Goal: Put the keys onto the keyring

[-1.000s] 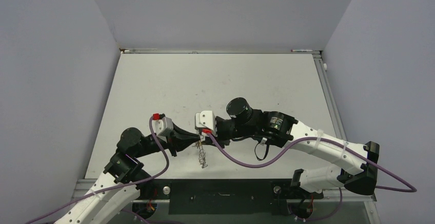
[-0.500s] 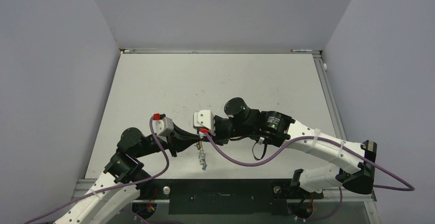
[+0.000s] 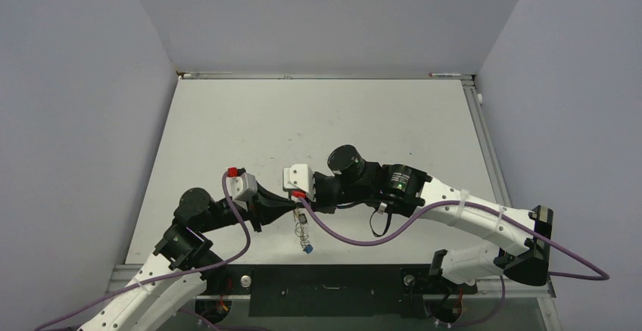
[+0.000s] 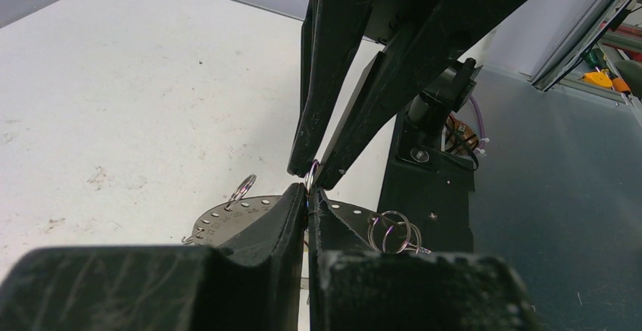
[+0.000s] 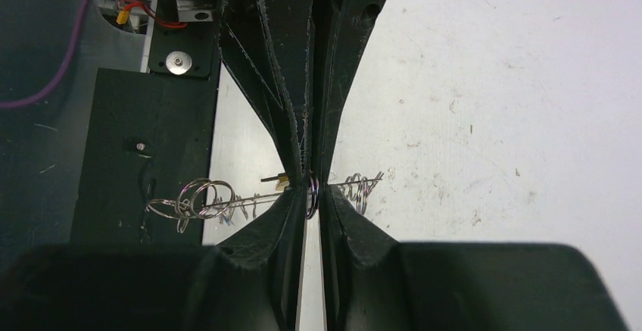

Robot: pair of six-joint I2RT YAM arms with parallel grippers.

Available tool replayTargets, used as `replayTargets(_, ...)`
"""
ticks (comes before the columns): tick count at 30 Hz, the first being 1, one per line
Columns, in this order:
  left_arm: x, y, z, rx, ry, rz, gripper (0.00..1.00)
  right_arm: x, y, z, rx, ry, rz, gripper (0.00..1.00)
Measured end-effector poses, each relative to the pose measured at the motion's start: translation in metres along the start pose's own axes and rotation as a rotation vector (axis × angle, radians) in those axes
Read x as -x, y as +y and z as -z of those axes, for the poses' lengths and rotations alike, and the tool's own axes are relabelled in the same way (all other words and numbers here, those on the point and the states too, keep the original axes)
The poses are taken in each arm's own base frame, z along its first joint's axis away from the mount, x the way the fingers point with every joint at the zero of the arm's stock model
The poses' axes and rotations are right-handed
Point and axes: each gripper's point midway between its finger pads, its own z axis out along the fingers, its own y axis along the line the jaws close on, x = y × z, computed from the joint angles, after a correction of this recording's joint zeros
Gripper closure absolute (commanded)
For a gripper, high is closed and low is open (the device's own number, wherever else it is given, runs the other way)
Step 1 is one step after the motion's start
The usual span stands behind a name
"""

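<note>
Dangling keys (image 3: 304, 236) sag lower; left claw (image 4: 307, 198) pinches keyring, right claw (image 5: 310, 195) closes on it.

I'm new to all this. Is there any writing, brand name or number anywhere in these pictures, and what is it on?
Nothing can be read for sure.
Label on the right arm's black motor: pale print, too small to read.
Perforated metal disc: tiny marks by its holes, too blurred to read.
Left hand, right hand and the ring between them: no writing.
</note>
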Motion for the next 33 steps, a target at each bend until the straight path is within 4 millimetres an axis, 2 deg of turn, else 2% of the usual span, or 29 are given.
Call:
replayTargets(5,-0.002,0.000,0.000,0.002,0.006,0.004,1.00,-0.001,0.000,-0.001,0.003,0.003,-0.001,0.87)
replayTargets(9,-0.002,0.000,0.000,0.000,0.008,0.006,1.00,-0.002,0.001,-0.001,0.008,0.005,-0.002,0.94)
replayTargets(16,-0.004,-0.001,0.001,-0.002,0.014,0.009,0.99,-0.002,0.003,-0.001,0.010,0.007,0.000,0.95)
replayTargets(18,-0.004,-0.001,0.001,-0.001,0.014,0.007,0.89,-0.002,0.001,-0.002,0.002,0.007,0.001,0.95)
replayTargets(19,-0.004,-0.001,0.001,0.000,0.015,0.007,0.77,-0.003,0.001,-0.002,-0.001,0.007,0.001,0.95)
replayTargets(22,-0.003,-0.002,0.001,-0.006,0.010,-0.001,0.50,-0.007,-0.001,-0.004,-0.017,0.008,0.003,0.95)
replayTargets(24,0.001,-0.005,0.002,-0.013,-0.006,-0.015,0.39,-0.012,-0.001,-0.006,-0.022,0.019,0.000,0.95)
replayTargets(28,0.010,-0.008,0.006,-0.016,-0.041,-0.045,0.34,-0.018,-0.001,-0.007,-0.025,0.031,-0.004,0.95)
replayTargets(33,0.022,-0.013,0.010,-0.017,-0.090,-0.088,0.45,-0.012,-0.001,-0.005,-0.039,0.012,0.004,0.95)
